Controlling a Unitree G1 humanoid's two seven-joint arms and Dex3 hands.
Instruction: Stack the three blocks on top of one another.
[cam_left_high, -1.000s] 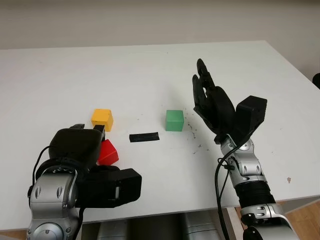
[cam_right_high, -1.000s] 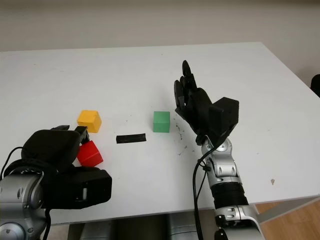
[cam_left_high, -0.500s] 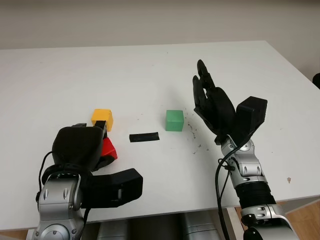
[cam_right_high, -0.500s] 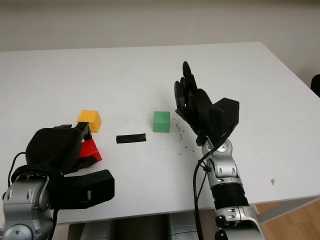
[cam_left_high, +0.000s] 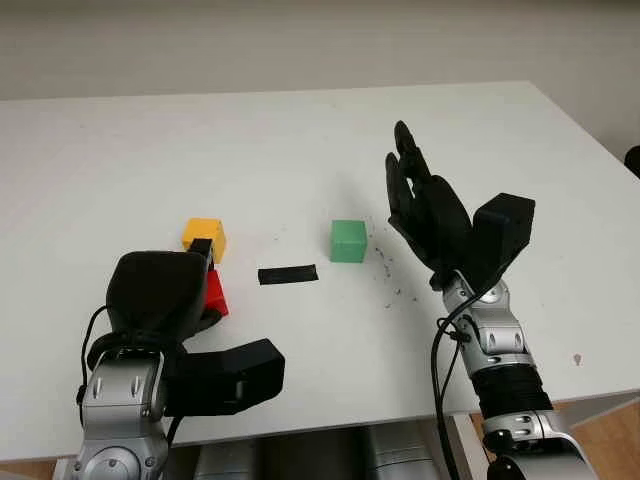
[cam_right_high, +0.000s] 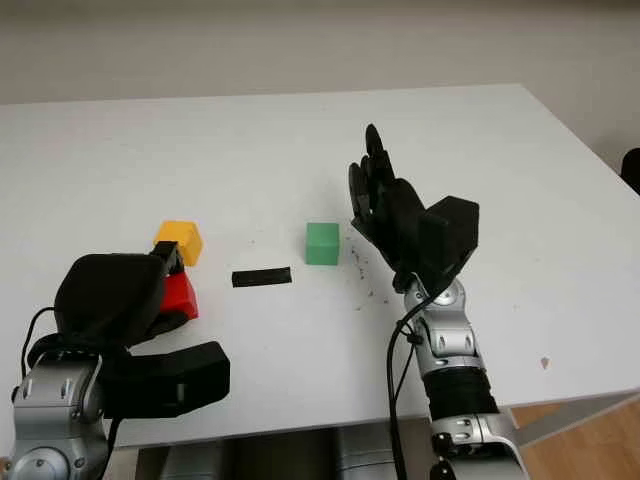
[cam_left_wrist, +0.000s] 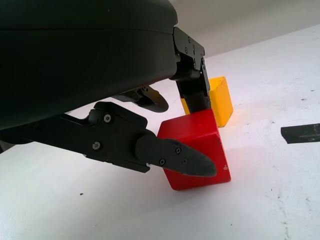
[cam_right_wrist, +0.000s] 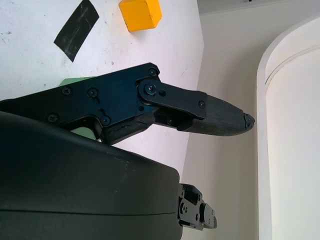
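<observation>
The left hand (cam_left_high: 160, 292) has barely moved since a second ago, holding the red block (cam_left_wrist: 196, 148) clamped in its fingers (cam_left_wrist: 175, 156), now tilted and just beside the yellow block (cam_left_high: 204, 237); whether they touch is unclear. Next, a black strip (cam_left_high: 288, 274) lies flat on the white table (cam_left_high: 300, 140). Then the green block (cam_left_high: 348, 241), alone. Right hand (cam_left_high: 425, 205) hovers beside it, open, holding nothing.

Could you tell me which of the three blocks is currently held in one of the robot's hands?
The red block, gripped by the left hand and tilted. The yellow block just beyond it and the green block sit free on the table.
</observation>
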